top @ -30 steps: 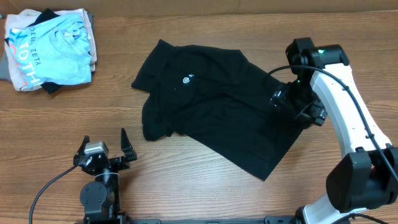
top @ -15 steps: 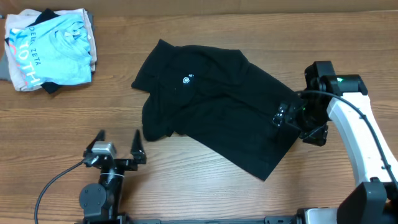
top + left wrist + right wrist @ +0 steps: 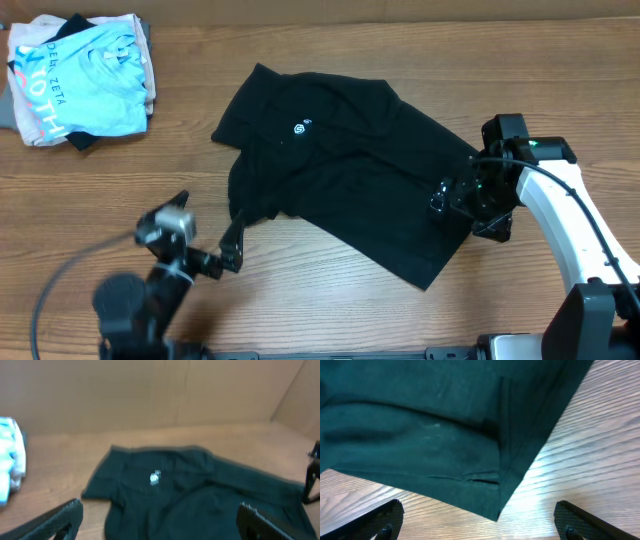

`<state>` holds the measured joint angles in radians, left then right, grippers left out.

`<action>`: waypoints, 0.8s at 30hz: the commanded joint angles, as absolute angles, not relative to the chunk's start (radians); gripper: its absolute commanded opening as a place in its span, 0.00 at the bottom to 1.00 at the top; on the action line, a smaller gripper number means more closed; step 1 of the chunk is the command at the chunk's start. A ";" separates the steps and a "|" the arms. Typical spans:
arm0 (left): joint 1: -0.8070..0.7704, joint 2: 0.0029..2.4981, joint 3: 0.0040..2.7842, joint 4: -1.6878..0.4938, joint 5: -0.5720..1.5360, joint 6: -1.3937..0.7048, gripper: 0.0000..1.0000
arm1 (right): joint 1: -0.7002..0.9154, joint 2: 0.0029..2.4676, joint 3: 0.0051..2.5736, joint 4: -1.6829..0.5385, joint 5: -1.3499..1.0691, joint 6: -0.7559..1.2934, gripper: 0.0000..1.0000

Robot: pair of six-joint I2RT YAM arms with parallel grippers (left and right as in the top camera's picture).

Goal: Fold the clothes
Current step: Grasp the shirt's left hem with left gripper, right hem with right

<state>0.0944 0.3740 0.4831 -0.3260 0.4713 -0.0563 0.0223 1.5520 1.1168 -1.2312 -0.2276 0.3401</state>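
Observation:
The black T-shirt lies rumpled across the middle of the wooden table, its small white logo facing up. My left gripper is open and empty, just off the shirt's lower left edge; its wrist view shows the shirt and logo ahead between the fingers. My right gripper is open and empty above the shirt's right edge. In the right wrist view a hemmed corner of the shirt lies between the spread fingers, apart from both.
A stack of folded clothes with a light blue lettered shirt on top sits at the back left; its edge shows in the left wrist view. A cardboard wall stands behind the table. Bare wood shows right of the shirt.
My left arm has swung forward and right, bringing its open gripper up to the shirt's lower left edge. My right gripper moved down from the shirt's upper right side to its right edge.

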 commanded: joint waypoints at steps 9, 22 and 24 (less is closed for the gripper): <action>0.104 1.222 0.989 -0.757 0.492 0.028 1.00 | 0.034 1.541 0.992 -1.138 -0.284 0.345 1.00; 0.104 1.544 1.004 -0.742 0.506 -0.023 1.00 | 0.052 1.541 0.822 -0.952 -0.395 0.368 0.77; 0.104 1.550 1.004 -0.725 0.504 -0.023 1.00 | 0.070 1.542 0.793 -0.909 -0.395 0.396 0.77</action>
<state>0.0944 1.5398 0.9779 -0.7395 0.4866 -0.0086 0.0452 1.5520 0.8268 -0.9367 -0.3691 0.3599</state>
